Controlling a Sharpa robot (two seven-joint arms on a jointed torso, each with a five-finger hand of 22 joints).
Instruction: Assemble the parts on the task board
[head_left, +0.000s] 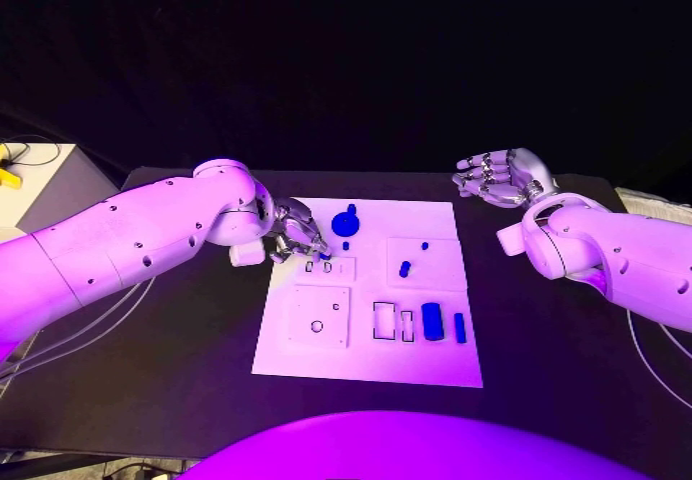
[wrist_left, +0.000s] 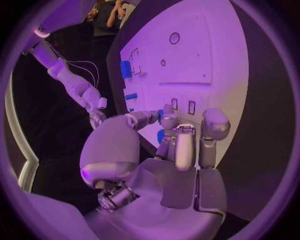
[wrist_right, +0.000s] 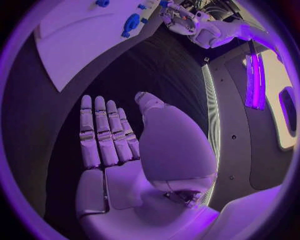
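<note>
Reaching over the board's (head_left: 361, 350) ten-o'clock corner, the left hand (head_left: 296, 232) pinched a small blue part (wrist_left: 161, 136) at its fingertips. The right hand (head_left: 498, 177) hovered flat and empty over the counter (head_left: 188, 340) at two o'clock.

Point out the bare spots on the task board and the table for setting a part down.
Free: the task board's near strip below the slots, and black table right of it. Crowded: the far left corner, where the left hand works beside the blue parts.
</note>
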